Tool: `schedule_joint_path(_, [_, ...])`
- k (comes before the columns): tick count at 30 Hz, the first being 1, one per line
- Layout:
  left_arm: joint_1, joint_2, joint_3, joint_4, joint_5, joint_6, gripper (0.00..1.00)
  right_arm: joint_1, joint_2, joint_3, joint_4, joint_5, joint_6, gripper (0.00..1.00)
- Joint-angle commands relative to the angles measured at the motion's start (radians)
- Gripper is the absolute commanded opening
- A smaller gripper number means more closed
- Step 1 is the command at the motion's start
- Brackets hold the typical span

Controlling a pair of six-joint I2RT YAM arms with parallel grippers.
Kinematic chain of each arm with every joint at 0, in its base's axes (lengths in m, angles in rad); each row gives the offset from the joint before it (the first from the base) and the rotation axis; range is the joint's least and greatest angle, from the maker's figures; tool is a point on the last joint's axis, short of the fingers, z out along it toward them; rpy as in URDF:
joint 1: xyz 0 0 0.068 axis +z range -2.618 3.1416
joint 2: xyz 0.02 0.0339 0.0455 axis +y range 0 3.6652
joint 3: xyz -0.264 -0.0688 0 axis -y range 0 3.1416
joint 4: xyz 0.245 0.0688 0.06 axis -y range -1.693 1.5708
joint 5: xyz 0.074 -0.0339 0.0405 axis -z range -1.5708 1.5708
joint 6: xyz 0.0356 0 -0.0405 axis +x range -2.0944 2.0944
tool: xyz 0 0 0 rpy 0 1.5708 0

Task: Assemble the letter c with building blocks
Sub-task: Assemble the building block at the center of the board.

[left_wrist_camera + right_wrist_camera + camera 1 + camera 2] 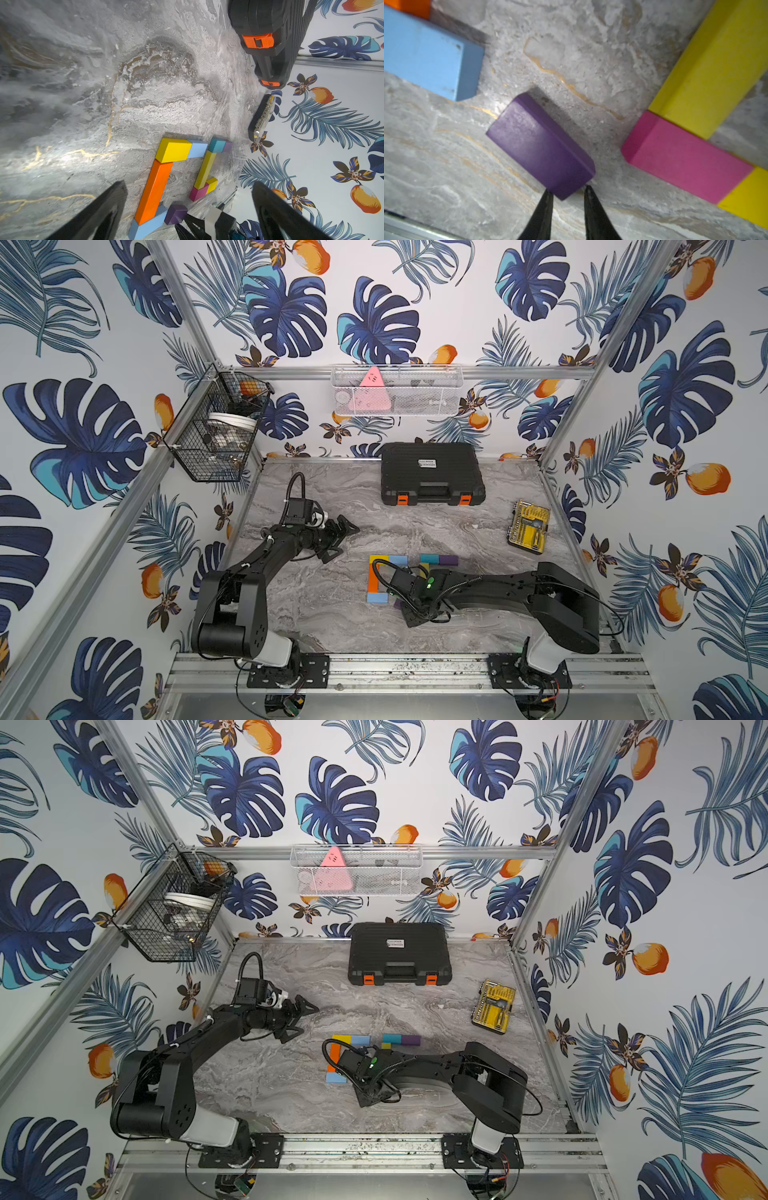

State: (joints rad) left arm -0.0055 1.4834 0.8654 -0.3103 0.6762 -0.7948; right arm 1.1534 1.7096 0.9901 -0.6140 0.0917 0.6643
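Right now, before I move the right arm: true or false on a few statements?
1. The left gripper is open and empty. True.
2. The right gripper is open. True.
3. The orange block touches a yellow block. True.
4. The black case stands open. False: the black case is closed.

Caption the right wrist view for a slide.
Right gripper is open at one end of the purple block, apart from the light blue block and magenta block.
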Motion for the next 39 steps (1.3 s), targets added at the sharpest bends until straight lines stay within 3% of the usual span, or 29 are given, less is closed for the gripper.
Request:
schedule_joint_path(1, [-0.001, 0.003, 0.011, 0.008, 0.004, -0.008, 0.99, -0.007, 0.008, 0.010, 0.013, -0.001, -0.024, 0.28])
schedule_joint_path(39, [-0.007, 0.003, 0.009, 0.017, 0.002, -0.015, 0.99, -0.040, 0.046, 0.045, 0.049, -0.030, -0.096, 0.36])
